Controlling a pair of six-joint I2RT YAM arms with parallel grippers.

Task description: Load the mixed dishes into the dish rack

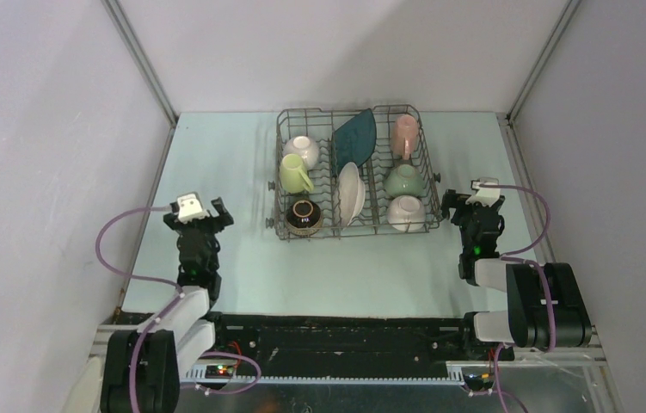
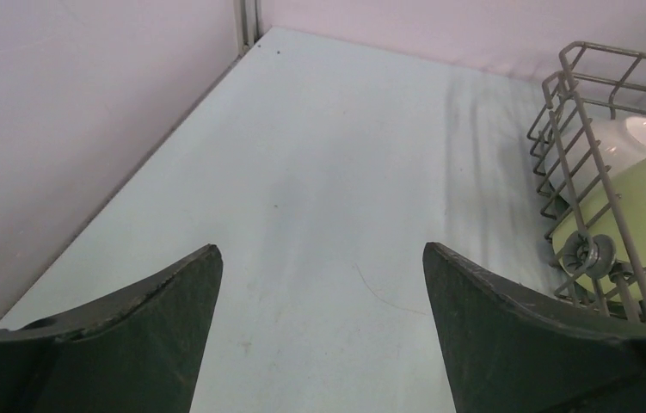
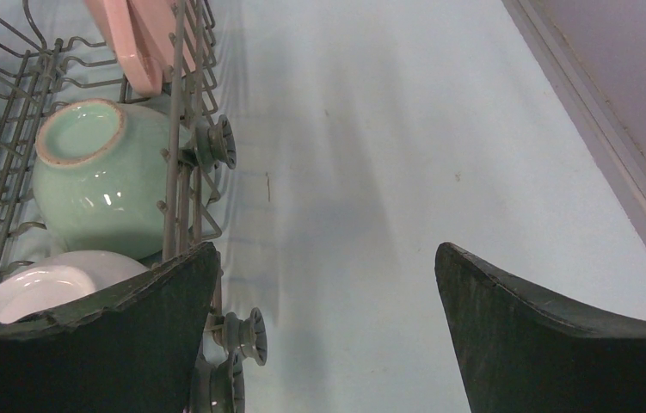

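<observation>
Pale table (image 1: 319, 275): your dish rack (image 1: 278, 172) sits between left gripper (image 1: 212, 211) and right gripper (image 1: 455, 205), both wide open, empty-handed; side walls (image 1: 44, 129) close.

A pale blue-green tabletop (image 1: 319, 267) is enclosed on three sides by plain lilac-white walls (image 1: 336, 52). Grey metal posts (image 1: 142, 62) are set in both far corners. Everything is evenly, softly lit.

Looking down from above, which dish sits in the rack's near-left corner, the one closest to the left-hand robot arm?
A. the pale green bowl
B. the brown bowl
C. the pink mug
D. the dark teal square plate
B: the overhead view shows the brown bowl in the near-left corner of the dish rack, with the other three dishes placed farther back or to the right.
</observation>
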